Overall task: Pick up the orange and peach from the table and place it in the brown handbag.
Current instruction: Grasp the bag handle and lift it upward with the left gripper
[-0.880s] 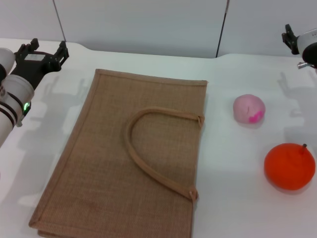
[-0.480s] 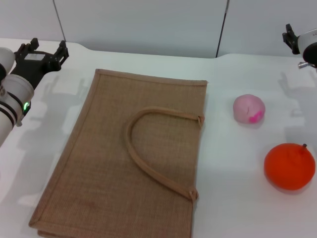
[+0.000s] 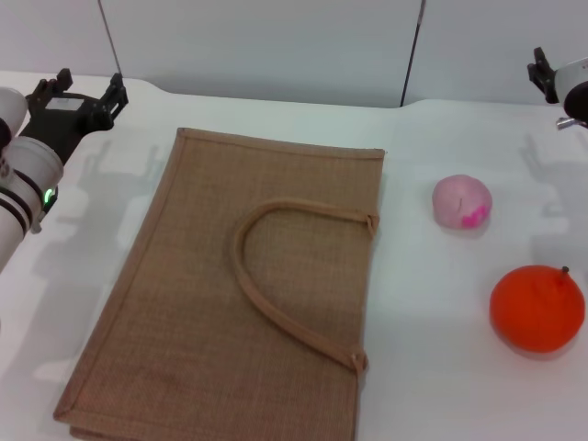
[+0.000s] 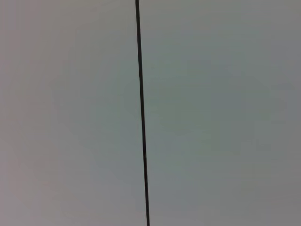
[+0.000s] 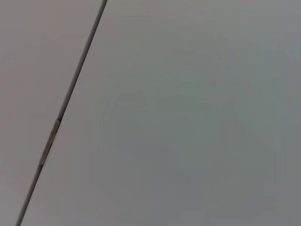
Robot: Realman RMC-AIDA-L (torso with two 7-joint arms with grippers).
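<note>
**Fruit untouched, bag lying flat**

Head view: the brown handbag lies flat mid-desk toward the near edge, coarse woven jute, one looped handle on top. The peach sits toward the right edge, the orange nearer the front right corner; both are round and smooth, probably light and prone to rolling, so grip across their widest part. The left gripper hovers at the far left corner, fingers spread, empty. The right gripper is at the far right edge, fingers not readable.

Wrist views: only a plain grey wall with a dark seam.
</note>
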